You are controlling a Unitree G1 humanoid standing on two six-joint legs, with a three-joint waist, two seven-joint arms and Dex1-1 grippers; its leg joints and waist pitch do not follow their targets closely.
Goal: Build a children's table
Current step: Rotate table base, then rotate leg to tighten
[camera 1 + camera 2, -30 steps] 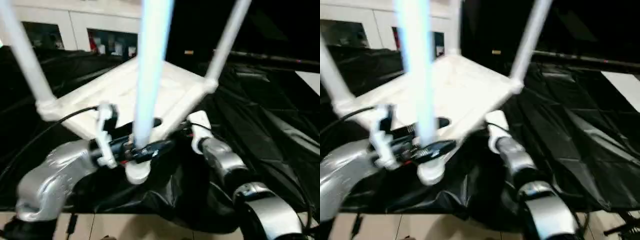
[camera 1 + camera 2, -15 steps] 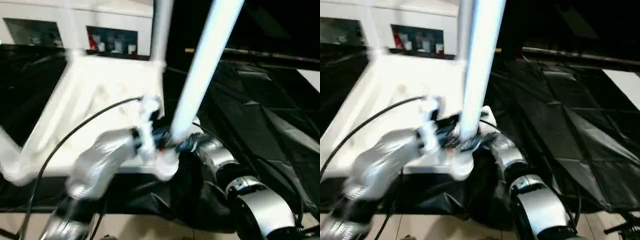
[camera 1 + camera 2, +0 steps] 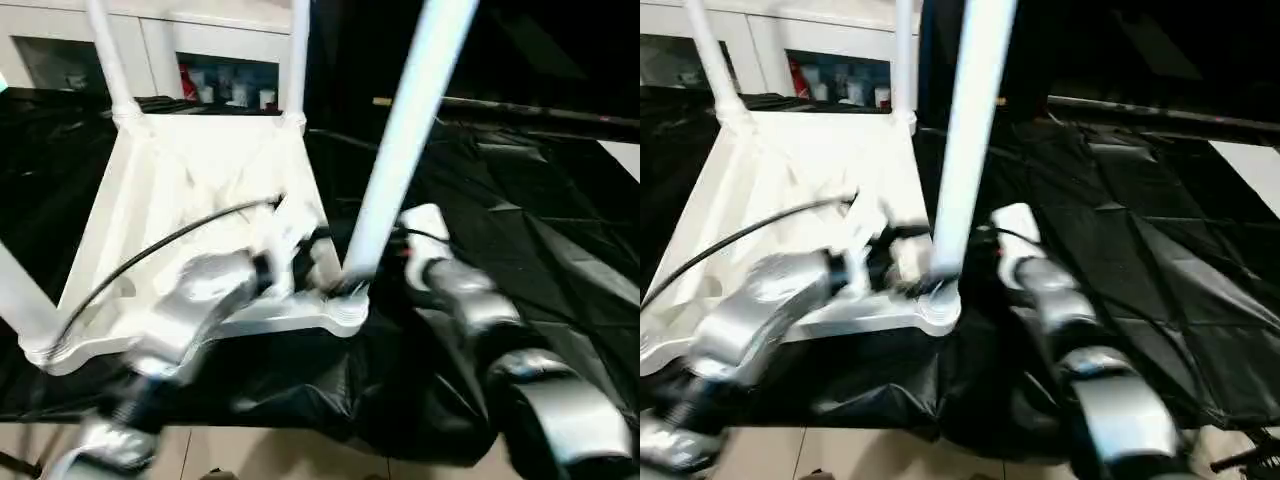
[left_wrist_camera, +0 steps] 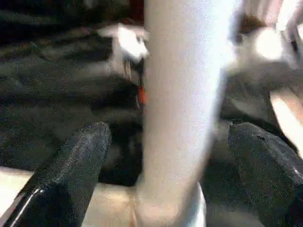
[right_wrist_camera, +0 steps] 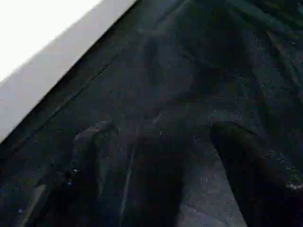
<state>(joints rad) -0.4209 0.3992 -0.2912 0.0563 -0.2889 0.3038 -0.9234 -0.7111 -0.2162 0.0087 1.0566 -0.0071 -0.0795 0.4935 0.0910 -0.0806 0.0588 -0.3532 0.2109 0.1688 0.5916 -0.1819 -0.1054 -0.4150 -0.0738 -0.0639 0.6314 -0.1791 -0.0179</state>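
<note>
Black sheet | tabletop upturned, leg in corner socket | left gripper wide around leg, right gripper wide

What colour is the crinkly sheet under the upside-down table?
Black. The sheet shows best in the left eye view, spread under the white tabletop.

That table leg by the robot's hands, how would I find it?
Find the upside-down white tabletop on the black sheet. At its near corner, one white leg rises between the left gripper's open fingers. It looks thickest and closest; the others stand farther off.
</note>
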